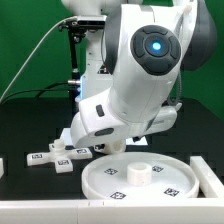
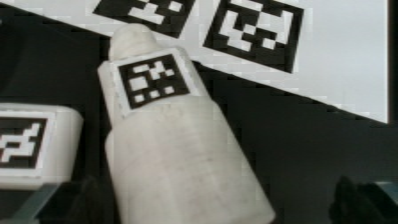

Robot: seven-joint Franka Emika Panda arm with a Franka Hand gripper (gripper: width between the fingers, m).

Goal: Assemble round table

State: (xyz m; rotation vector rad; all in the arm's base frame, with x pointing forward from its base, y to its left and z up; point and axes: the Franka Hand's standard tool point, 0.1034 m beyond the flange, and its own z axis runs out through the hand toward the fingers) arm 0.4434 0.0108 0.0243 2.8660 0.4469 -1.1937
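Showing square black-white tags on leg (image 2: 169, 150), marker board (image 2: 199, 25) behind, claw (image 2: 205, 205) spread wide

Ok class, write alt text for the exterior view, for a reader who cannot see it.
A big white robot arm leans down over a black table, with a green backdrop behind it. At the front lies the white rimmed round disc, marked with square tags. To the exterior view's left of the disc lie smaller white tagged pieces.
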